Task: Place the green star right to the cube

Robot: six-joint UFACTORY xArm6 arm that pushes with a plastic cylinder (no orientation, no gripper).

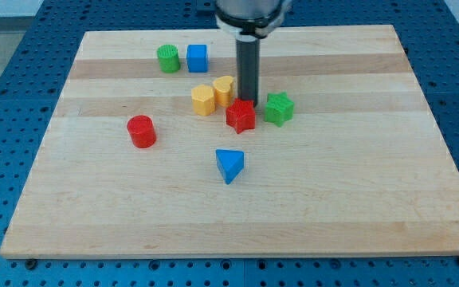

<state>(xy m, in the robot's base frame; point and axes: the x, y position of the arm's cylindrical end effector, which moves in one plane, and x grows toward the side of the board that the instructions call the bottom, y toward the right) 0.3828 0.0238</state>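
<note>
Wooden desk point(357, 199): we rest our tip point(249, 100) between red star point(241, 116) and green star point(278, 108); blue cube point(197, 57) farther up-left; no fingers, no writing.

Green star point(278, 108), green cylinder point(167, 58); blue cube point(197, 57), blue triangle point(229, 165); red star point(241, 116), red cylinder point(142, 131); two yellow blocks point(203, 100); pale striped wood board point(357, 175); dark rod.

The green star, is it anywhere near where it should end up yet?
Nothing looks done: the green star-shaped block sits mid-board, well below and to the view's right of the blue cube. In hand: my tip stands just behind the red star-shaped block, left of the green star. Left to do: push the green star up toward the view's top until it sits right of the cube.
</note>
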